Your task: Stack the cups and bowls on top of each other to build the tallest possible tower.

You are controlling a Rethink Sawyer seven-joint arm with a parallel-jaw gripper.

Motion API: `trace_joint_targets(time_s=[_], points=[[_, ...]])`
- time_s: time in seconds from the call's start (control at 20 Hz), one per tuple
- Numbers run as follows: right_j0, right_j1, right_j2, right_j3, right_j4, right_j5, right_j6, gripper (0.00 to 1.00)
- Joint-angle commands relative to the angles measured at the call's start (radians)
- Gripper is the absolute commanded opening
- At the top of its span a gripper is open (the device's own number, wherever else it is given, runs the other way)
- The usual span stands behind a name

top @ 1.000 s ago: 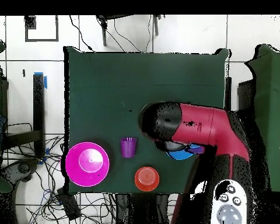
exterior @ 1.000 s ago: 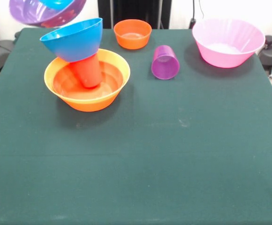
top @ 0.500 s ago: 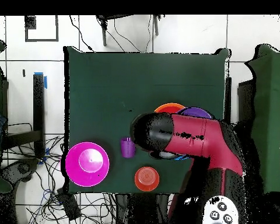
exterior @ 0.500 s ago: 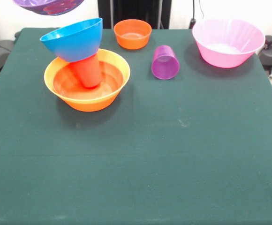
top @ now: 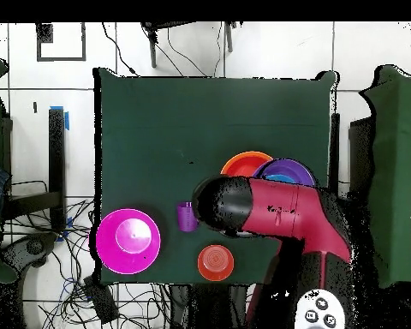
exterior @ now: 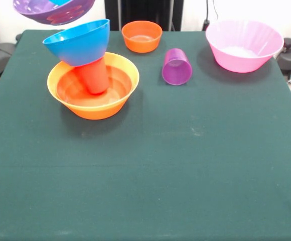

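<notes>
The tower stands at the left in the front view. A large orange bowl [exterior: 93, 103] with a darker red-orange inside holds an upright red cup [exterior: 93, 75]. A large blue bowl [exterior: 79, 41] sits tilted on that cup. A purple bowl [exterior: 52, 10] with something light blue in it hangs in the air above the tower, at the top edge. It also shows in the overhead view [top: 290, 168], beside the orange bowl [top: 243, 160]. The gripper itself is hidden, above the picture's edge and under the arm [top: 269, 210]. A purple cup [exterior: 176, 67] lies on its side.
A small orange bowl [exterior: 142, 35] stands at the table's far side. A large pink bowl [exterior: 244, 45] stands at the far right. In the overhead view they show as the orange bowl [top: 215, 262] and the pink bowl [top: 128, 242], with the purple cup [top: 187, 216] between them.
The purple bowl rose toward the top edge, then came down a little. In the overhead view the arm drew back toward the base, uncovering the orange and purple bowls.
</notes>
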State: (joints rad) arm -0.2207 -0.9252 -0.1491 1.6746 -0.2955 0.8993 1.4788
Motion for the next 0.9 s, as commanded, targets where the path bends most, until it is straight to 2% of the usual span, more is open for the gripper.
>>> trace_joint_targets(time_s=[0.05,0.45,0.9], points=[[0.021,0.044,0.024,0.086,0.002,-0.076,0.177,0.0],[0.025,0.056,0.028,0.097,0.006,-0.087,0.2,0.0],[0.005,0.09,0.05,0.13,0.023,-0.166,0.224,0.0]])
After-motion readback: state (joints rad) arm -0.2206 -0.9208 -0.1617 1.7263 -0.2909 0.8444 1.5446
